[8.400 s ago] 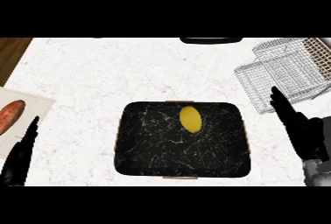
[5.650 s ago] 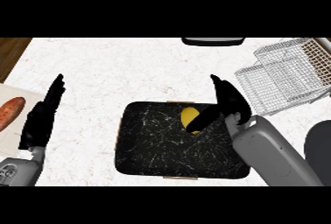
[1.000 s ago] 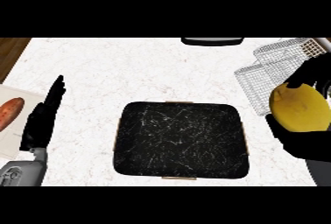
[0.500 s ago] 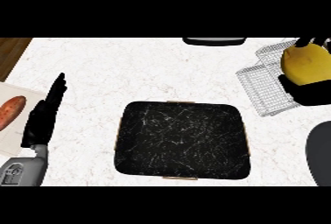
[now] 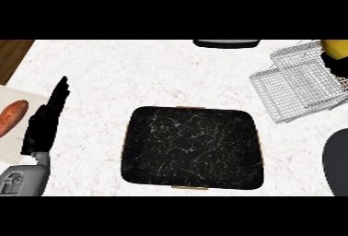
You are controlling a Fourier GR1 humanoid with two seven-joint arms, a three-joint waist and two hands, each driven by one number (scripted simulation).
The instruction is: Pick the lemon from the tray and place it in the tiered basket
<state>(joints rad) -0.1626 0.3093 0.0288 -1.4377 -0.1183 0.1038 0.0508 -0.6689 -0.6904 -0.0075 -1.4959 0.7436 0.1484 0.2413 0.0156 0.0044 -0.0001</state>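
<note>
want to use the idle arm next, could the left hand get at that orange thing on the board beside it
Probably yes. The left hand is open, fingers straight, right next to the white board, and nothing sits between it and the orange thing. The board runs off the view's left edge, though.

The black tray (image 5: 194, 147) sits in the middle of the white marble counter (image 5: 136, 73), flat and low, its surface bare — a hand could pass over it freely. Far of the tray, a wide band of counter lies open from left to right, broken only by a dark object (image 5: 226, 43) at the far edge. On the right, the wire tiered basket (image 5: 296, 85) blocks the far right corner, with the lemon (image 5: 335, 47) and the right hand (image 5: 338, 64) at its far right side. A dark grey shape (image 5: 338, 163) closes the near right edge. On the left, the left hand (image 5: 46, 120) stands fingers up — beside it a board (image 5: 8, 140) with a sweet potato (image 5: 12, 117).
</note>
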